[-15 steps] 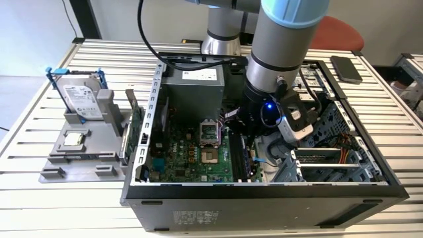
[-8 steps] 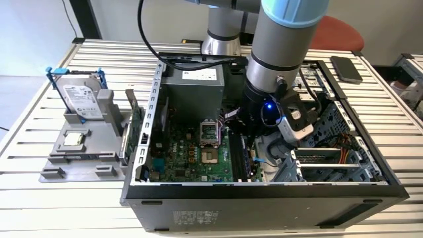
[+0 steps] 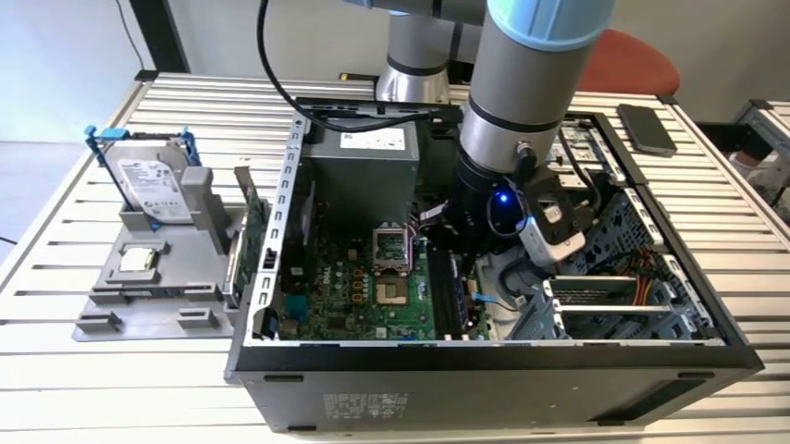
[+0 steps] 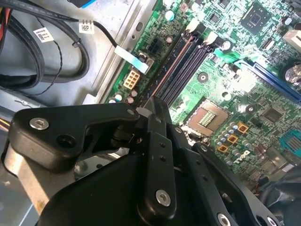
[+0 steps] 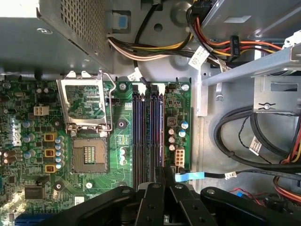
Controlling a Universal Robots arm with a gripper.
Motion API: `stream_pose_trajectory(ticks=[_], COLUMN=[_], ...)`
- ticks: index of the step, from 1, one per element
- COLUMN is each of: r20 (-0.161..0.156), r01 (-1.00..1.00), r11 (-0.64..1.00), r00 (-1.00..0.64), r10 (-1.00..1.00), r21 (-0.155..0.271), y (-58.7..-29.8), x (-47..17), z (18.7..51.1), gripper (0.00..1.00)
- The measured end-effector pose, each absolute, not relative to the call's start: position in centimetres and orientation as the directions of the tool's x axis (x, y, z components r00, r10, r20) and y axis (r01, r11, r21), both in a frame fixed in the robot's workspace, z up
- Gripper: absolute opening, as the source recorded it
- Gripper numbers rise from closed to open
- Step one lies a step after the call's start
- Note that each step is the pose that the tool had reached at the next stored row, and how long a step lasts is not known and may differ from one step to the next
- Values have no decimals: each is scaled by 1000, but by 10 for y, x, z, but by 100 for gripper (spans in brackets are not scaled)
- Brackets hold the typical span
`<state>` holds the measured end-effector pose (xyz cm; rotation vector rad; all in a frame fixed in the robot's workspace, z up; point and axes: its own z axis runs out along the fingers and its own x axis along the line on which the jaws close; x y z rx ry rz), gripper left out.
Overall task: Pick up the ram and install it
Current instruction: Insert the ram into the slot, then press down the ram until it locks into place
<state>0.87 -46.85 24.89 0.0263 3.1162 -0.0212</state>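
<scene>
A slatted counter point(image 3: 74, 388) carries an open computer case point(image 3: 494, 370). Over its motherboard point(image 5: 122, 125), the fingers point(image 5: 159, 181) are pinched almost together on the ram point(image 5: 156, 136), which stands edgewise along the motherboard's memory slots point(image 5: 140, 136).

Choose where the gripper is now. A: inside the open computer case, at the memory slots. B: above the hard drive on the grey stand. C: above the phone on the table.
A: the first wrist view shows the gripper at the memory slots, inside the computer case.
</scene>
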Motion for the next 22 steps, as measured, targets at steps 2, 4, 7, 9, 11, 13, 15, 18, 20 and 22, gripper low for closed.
stream_pose_trajectory(ticks=[2, 4, 7, 9, 11, 13, 15, 18, 20, 22], r20=[-25, -25, -25, -25, -26, -25, -25, -25, -25, -25], r01=[17, 17, 17, 2, -24, -49, -71, -110, -133, -165], r11=[1000, 1000, 1000, 1000, 1000, 999, 997, 994, 991, 986], r00=[-1000, -1000, -1000, -1000, -999, -998, -997, -994, -991, -986], r10=[17, 17, 17, 1, -24, -49, -71, -111, -134, -165], r21=[-15, -16, -19, -21, -20, -21, -21, -21, -21, -21], y=[-469, -469, -469, -468, -468, -468, -468, -468, -469, -468], x=[9, 9, 9, 9, 9, 9, 9, 9, 9, 9], z=[249, 249, 249, 249, 249, 249, 249, 249, 249, 249], gripper=[0, 0, 0, 0, 0, 0, 0, 0, 0, 0])
